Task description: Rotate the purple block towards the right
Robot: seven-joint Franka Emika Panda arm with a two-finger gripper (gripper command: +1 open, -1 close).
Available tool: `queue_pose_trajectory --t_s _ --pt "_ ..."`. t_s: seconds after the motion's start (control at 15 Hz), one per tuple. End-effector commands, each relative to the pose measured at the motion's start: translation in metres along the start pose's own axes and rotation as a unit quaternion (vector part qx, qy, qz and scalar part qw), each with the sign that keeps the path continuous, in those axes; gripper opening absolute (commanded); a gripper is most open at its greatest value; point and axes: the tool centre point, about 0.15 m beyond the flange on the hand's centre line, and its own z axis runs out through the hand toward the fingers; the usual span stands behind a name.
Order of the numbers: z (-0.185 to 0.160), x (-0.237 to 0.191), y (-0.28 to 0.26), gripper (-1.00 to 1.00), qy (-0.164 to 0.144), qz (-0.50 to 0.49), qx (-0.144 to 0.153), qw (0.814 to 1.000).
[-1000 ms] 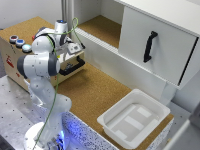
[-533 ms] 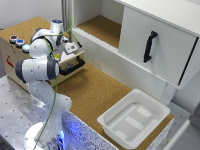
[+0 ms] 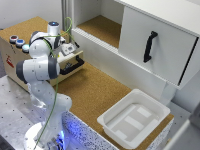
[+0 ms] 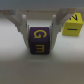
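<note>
Purple block [image 4: 39, 41] sits on the pale surface [image 4: 15, 70] between the end effector [image 4: 39, 35] fingers, closed against its sides for turning, a yellow block [image 4: 73, 25] at two o'clock.

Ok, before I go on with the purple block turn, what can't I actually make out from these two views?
- Purple block: hidden in the exterior view behind the arm and wrist; seen only in the wrist view, blurred.
- Gripper: fingers flank the block, and the pads do touch it.
- Yellow block: partly hidden by the right finger in the wrist view; its dark markings do show.
- White bin: clearly empty in the exterior view.
</note>
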Motion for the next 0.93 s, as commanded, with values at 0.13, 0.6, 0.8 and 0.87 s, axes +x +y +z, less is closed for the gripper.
queue_pose_trajectory --t_s 0.13,0.6,0.8,0.87 --pt "0.003 0.016 0.031 -1.00 -0.064 0.069 -0.003 0.996" --pt "-0.032 -0.008 0.067 -1.00 -0.042 0.381 0.081 0.920" --pt "-0.036 -0.017 0.067 -1.00 -0.031 0.505 0.105 0.856" --pt "-0.037 -0.017 0.067 -1.00 -0.029 0.532 0.098 0.840"
